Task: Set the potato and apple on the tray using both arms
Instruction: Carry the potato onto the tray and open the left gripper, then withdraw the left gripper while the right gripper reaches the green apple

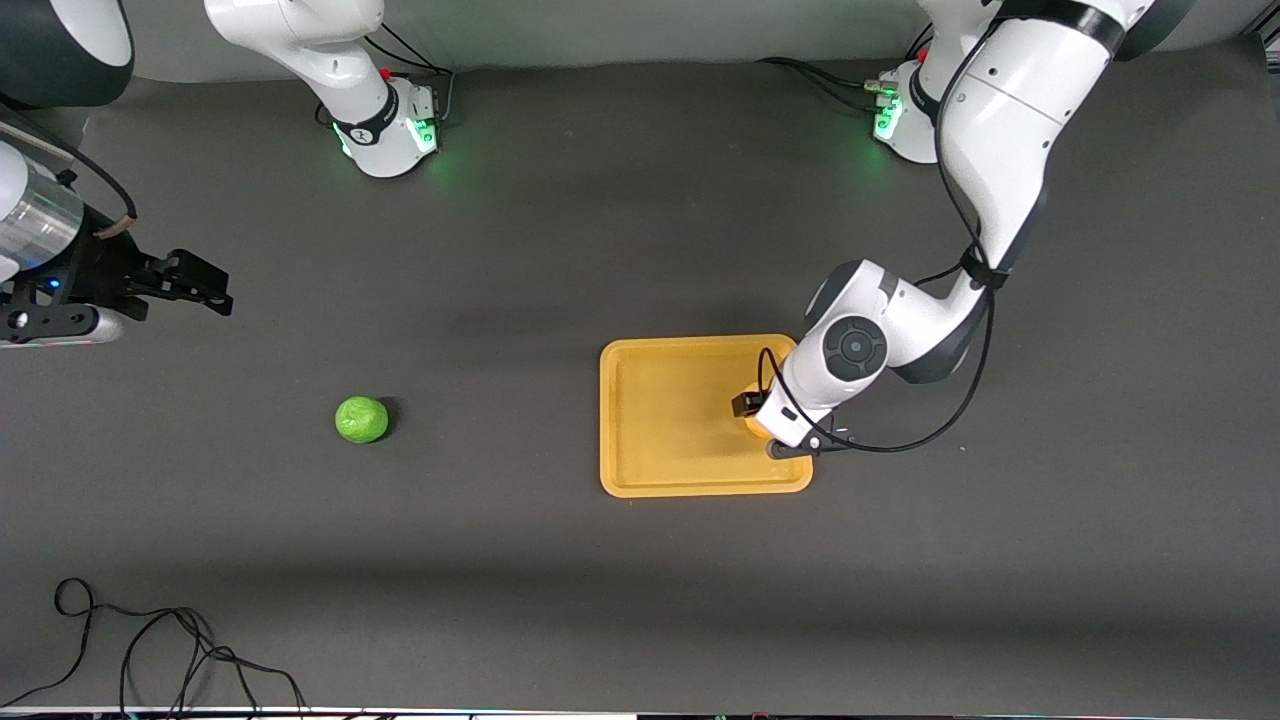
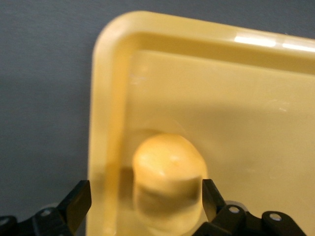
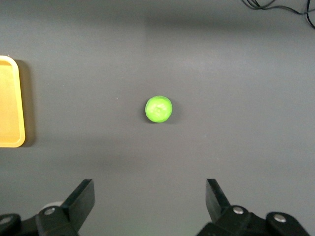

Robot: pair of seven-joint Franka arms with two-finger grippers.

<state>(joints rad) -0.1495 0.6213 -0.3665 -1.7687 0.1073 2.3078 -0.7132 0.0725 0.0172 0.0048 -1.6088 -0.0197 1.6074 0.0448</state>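
Note:
The yellow-tan potato (image 2: 167,184) lies on the orange-yellow tray (image 1: 670,420), midway along the side toward the left arm's end; a sliver of the potato (image 1: 752,427) shows under the wrist. My left gripper (image 1: 758,418) is low over it and open, one finger (image 2: 210,196) close beside the potato and the other well apart. The green apple (image 1: 361,419) sits on the mat toward the right arm's end, away from the tray. My right gripper (image 1: 205,287) waits open over the mat at that end, with the apple (image 3: 158,108) ahead of it and nothing between its fingers.
A loose black cable (image 1: 150,650) lies near the front edge at the right arm's end. Both arm bases (image 1: 395,135) with green lights stand along the table's back edge. The tray's edge (image 3: 11,98) shows in the right wrist view.

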